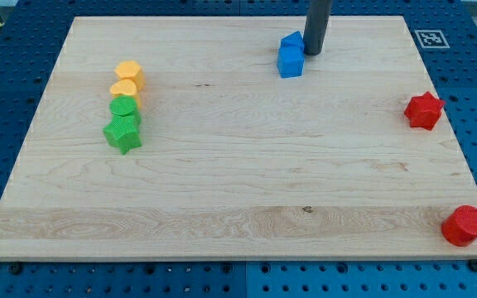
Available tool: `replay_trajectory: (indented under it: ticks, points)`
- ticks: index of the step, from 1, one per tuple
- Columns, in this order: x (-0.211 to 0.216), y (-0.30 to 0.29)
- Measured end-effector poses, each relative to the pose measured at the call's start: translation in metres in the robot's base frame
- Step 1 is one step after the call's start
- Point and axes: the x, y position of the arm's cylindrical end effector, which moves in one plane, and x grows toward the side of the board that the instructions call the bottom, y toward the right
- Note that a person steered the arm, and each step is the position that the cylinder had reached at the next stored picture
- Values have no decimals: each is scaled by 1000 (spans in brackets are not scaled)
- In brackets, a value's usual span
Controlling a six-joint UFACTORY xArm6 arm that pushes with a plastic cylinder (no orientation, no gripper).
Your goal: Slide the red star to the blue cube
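The red star (424, 110) lies near the board's right edge, about mid-height in the view. The blue cube (290, 61) sits near the top centre, touching a second blue block (293, 41) just above it. My tip (313, 53) stands at the top of the view, right beside the blue blocks on their right side, and far up-left of the red star.
A red round block (464, 225) lies at the bottom right corner. At the left stand two yellow blocks (128, 74) (124, 90), a green round block (125, 108) and a green star (122, 133) in a column. The wooden board (238, 215) is ringed by blue pegboard.
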Motion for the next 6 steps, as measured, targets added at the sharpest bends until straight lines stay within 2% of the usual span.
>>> replay_trajectory:
  ticks: [2,3,4,6]
  points:
    - [0,-7]
    - [-6,18]
    - [-5,79]
    - [95,198]
